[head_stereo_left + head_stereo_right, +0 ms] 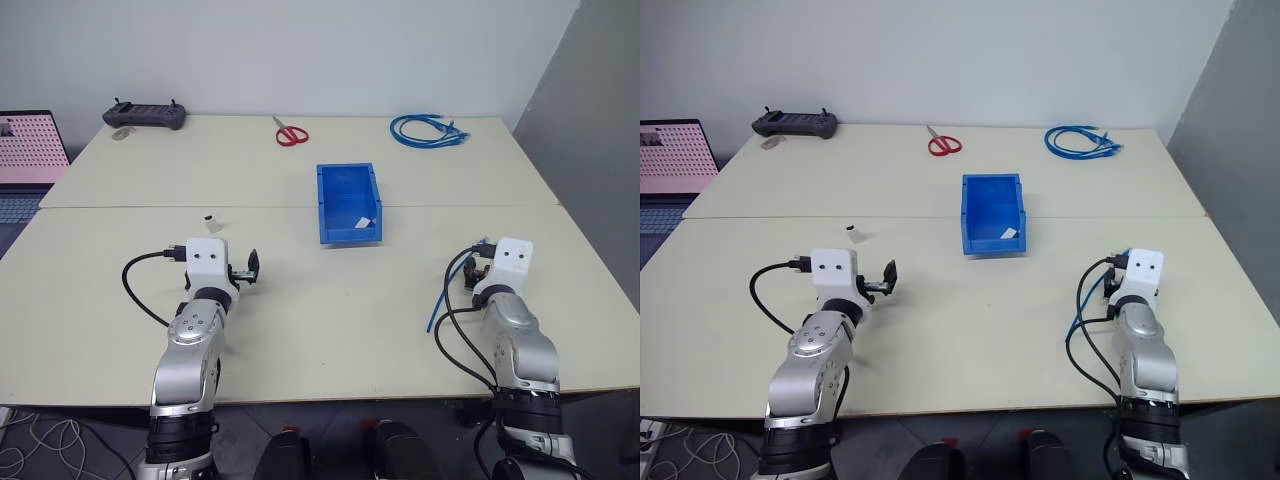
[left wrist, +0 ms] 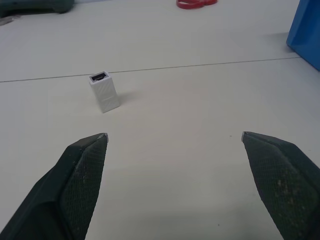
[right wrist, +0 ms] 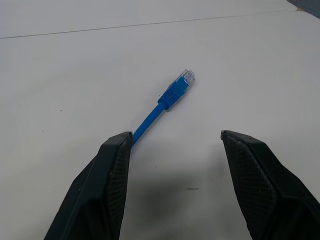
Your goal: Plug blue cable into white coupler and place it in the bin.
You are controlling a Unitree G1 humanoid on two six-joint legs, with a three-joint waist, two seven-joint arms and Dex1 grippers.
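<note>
**Pre-grasp: both grippers open, nothing picked up yet**

On the near half of the table (image 1: 330, 330), going left to right. Left gripper (image 2: 174, 136) hovers just above the top with jaws wide apart and empty. Coupler (image 2: 104, 91) stands upright on the table a little ahead of it, closer to the left finger's line than to the middle of the gap — not touching either finger. From the head view the coupler (image 1: 211, 220) sits just beyond the left wrist, near the seam between the two tabletops.

Bin (image 1: 349, 203) sits mid-table across that seam, well apart from both grippers; a small pale scrap lies inside, can't tell what it is.

Right gripper (image 3: 177, 133) only part open, holding nothing. Cable (image 3: 159, 107) lies flat on the table, its clear plug end pointing away from the gripper; the strand runs back under the left finger (image 3: 107, 175) of that view, so it is off-centre in the gap.

Step in hand: reach and grasp — no plugging started, bin step far off.

Next move probably calls for each arm to shift sideways to centre its part between the fingers, drop slightly, then close. The coupler is small and upright, so a nudge could tip it. The cable should be pinched close behind the plug so the plug stays free for insertion.

Far edge: controller (image 1: 145, 115), scissors (image 1: 290, 133), coiled cables (image 1: 428, 131) — not part of this.
</note>
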